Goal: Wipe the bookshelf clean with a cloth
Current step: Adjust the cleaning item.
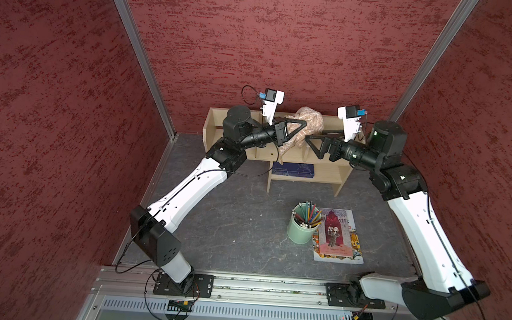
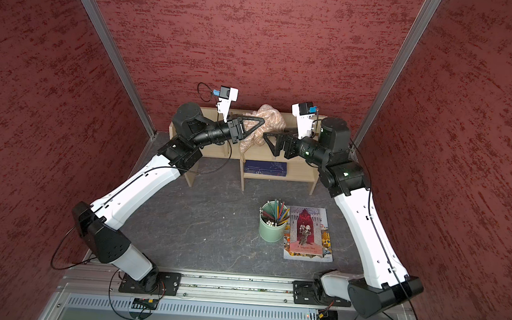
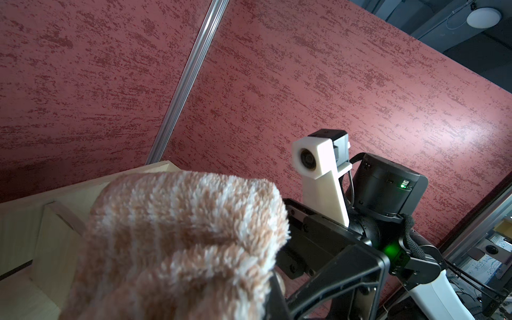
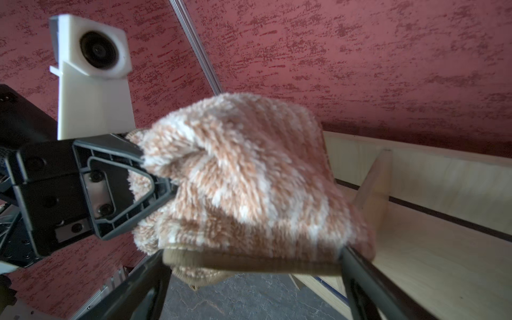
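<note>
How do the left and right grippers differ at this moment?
The left gripper is shut, pinching the cloth. The right gripper stands open and is not gripping it. The left gripper points toward the robot's right, the right gripper toward its left. Both hover over the top of the bookshelf, tips close to the bunched cloth.

Arms: 2. Left arm (image 1: 185,193) at centre left, right arm (image 1: 421,231) at centre right.
Grippers: 2, one per arm. Left gripper (image 1: 302,124), right gripper (image 1: 314,134).
Wrist cameras: 2. Left wrist camera (image 1: 272,96), right wrist camera (image 1: 350,111), both upper centre.
Bookshelf (image 1: 328,172): 1.
Cloth (image 1: 310,118): 1.
Dark blue box (image 1: 292,169): 1.
Green cup (image 1: 300,235): 1, lower right of centre.
Pencils (image 1: 307,214) in it: too crowded to count.
Magazines (image 1: 340,236): 2.
</note>
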### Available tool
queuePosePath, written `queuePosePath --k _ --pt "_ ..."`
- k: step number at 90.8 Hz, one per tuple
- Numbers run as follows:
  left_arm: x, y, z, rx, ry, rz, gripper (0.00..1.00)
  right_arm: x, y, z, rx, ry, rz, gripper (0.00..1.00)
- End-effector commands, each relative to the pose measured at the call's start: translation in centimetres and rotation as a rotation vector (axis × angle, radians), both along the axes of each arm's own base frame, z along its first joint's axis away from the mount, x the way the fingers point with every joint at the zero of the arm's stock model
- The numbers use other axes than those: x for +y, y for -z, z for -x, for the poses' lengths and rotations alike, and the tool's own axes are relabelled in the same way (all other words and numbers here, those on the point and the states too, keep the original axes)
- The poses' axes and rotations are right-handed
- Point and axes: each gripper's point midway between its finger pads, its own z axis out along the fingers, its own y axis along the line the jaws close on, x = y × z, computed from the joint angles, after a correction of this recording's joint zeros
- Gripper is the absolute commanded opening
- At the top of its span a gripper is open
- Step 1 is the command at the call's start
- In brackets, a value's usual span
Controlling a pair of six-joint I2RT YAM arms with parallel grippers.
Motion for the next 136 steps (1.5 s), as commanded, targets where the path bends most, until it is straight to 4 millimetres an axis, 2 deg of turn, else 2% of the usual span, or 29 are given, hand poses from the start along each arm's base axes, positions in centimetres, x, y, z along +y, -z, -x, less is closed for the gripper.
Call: queuePosePath --k 1,12,22,42,60,74,80,82,85,89,91,94,97,106,110,111,112,113,118,128,136 --pt "0.8 -1.0 1.4 -0.024 0.029 0.012 0.00 0.1 -2.6 0.5 -0.082 -0.011 -0.019 0.98" --pt "1.0 -1.6 1.7 -0.027 0.051 0.040 0.00 1.8 -2.8 0.6 -0.065 -0.113 -0.077 0.98" --pt "1.1 -2.1 1.7 -0.024 0.069 0.059 0.00 2.9 -2.0 0.1 -0.028 -0.169 -0.112 0.97" --pt "1.7 -2.1 1.1 -0.010 0.052 0.091 0.00 3.9 -2.0 1.2 -0.020 -0.254 -0.180 0.88" --pt "1.6 -2.0 1.0 -0.006 0.059 0.102 0.00 5.2 -1.8 1.3 -0.011 -0.292 -0.181 0.79" --pt "1.7 -2.0 1.0 -0.006 0.056 0.102 0.00 5.7 -1.8 0.9 -0.006 -0.286 -0.185 0.56" --pt "1.8 -1.9 1.0 -0.006 0.055 0.099 0.00 5.6 -1.7 0.7 -0.004 -0.271 -0.182 0.41" --pt "1.8 -1.9 1.0 -0.007 0.050 0.097 0.00 5.5 -1.6 0.5 -0.004 -0.257 -0.179 0.31" --pt "2.0 -1.8 0.8 -0.007 0.041 0.093 0.06 5.2 -1.5 0.4 -0.005 -0.231 -0.170 0.17" --pt "2.5 -1.5 0.3 -0.004 0.007 0.084 0.20 4.5 -1.4 -0.1 -0.012 -0.174 -0.157 0.00" --pt "2.9 -1.5 0.0 -0.004 -0.018 0.081 0.29 4.1 -1.4 -0.3 -0.017 -0.139 -0.152 0.00" --pt "3.6 -1.4 -0.7 0.001 -0.067 0.073 0.43 3.3 -1.5 -0.7 -0.023 -0.086 -0.147 0.00" --pt "4.8 -1.1 -1.7 0.014 -0.131 0.063 0.50 2.6 -1.7 -1.0 -0.030 -0.034 -0.139 0.00" --pt "9.5 -0.6 -4.5 0.050 -0.343 0.046 0.64 0.8 -1.4 -2.6 0.018 0.111 -0.079 0.00" --pt "12.3 0.0 -6.0 0.072 -0.458 0.026 0.67 -0.1 -1.4 -3.4 0.042 0.179 -0.050 0.00" --pt "13.0 0.2 -6.3 0.081 -0.485 0.019 0.67 -0.2 -0.4 -3.9 0.071 0.197 -0.032 0.00" --pt "13.8 0.4 -6.6 0.090 -0.514 0.013 0.68 -0.5 -1.2 -4.0 0.059 0.213 -0.036 0.00" --pt "14.6 0.4 -6.9 0.089 -0.544 0.010 0.68 -0.7 -0.5 -4.5 0.079 0.237 -0.022 0.00" --pt "18.1 1.3 -8.1 0.132 -0.663 -0.002 0.68 -1.7 0.6 -6.2 0.146 0.316 0.016 0.00" --pt "24.1 1.8 -8.2 0.159 -0.803 0.026 0.70 -2.7 1.2 -8.3 0.235 0.376 0.034 0.00" --pt "28.1 3.0 -7.8 0.141 -0.981 -0.064 0.74 -3.5 1.5 -9.7 0.288 0.415 0.042 0.00"
